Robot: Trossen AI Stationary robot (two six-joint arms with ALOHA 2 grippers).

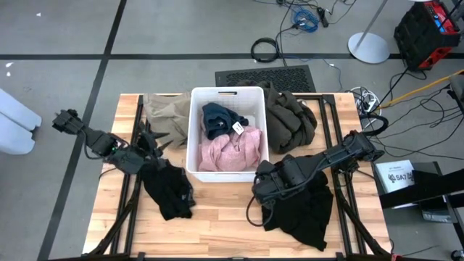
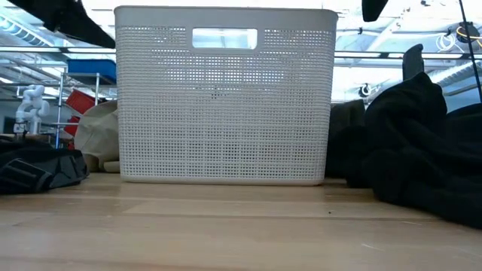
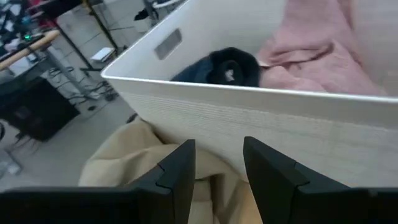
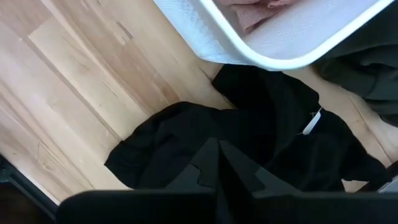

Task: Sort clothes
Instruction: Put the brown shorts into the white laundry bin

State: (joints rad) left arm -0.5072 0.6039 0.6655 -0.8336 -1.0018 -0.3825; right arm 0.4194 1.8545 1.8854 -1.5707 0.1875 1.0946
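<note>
Nearby, crumpled black fabric [image 1: 168, 190] lay soft on the plank table [image 1: 217, 225], another black heap [image 1: 304, 206] opposite. Between them stood the white perforated bin [image 1: 194, 123], holding pink [image 1: 230, 151] and teal [image 1: 220, 118] garments (tan [image 1: 168, 116] and olive [image 1: 290, 116] flanked it). Left gripper [image 3: 217, 180] hovered, fingers parted and empty, over the tan cloth; right gripper [image 4: 219, 165] was pinched together above black cloth.

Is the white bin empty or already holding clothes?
Holding clothes: the white bin contains a pink garment and a dark teal-blue garment.

overhead, table-level, wrist views share bin [image 1: 226, 94]
</note>
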